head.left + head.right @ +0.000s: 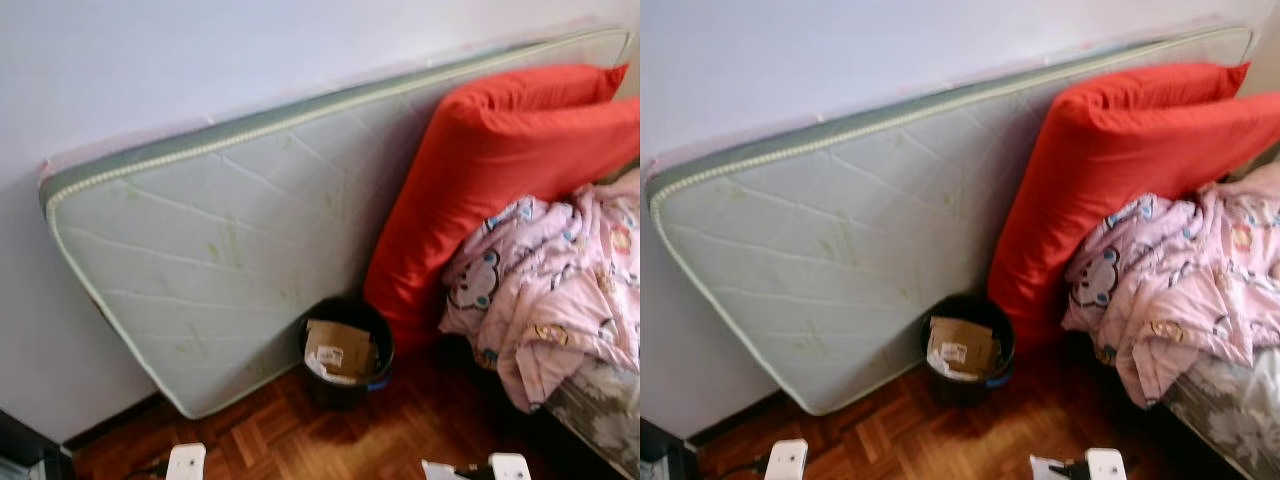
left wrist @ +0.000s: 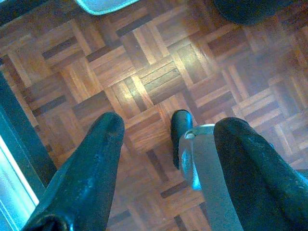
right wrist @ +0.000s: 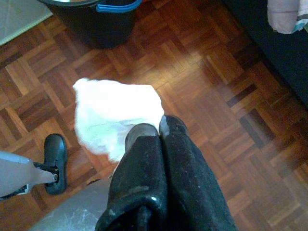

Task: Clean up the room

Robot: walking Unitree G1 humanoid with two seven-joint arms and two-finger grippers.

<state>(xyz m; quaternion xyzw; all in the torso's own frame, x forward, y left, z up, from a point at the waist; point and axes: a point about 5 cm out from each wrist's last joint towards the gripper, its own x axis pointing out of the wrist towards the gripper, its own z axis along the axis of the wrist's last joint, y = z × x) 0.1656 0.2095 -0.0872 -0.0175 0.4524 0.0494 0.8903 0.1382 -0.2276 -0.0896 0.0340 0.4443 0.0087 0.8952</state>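
pinching white tissue [image 3: 115, 115] — right gripper [image 3: 154, 129] — near bin [image 1: 347, 350].

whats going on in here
The robot stands on the parquet floor facing a black bin with cardboard in it, beside a mattress leaning on the wall. Its right tool is shut on a white tissue, held above the floor short of the bin. The left tool hangs open.

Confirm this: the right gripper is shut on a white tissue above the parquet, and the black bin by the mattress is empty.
Wrong on one count: the black bin is not empty; the left eye view shows cardboard and paper in it. The rest stands: the right gripper is shut on the white tissue above the parquet, and the bin stands by the mattress.
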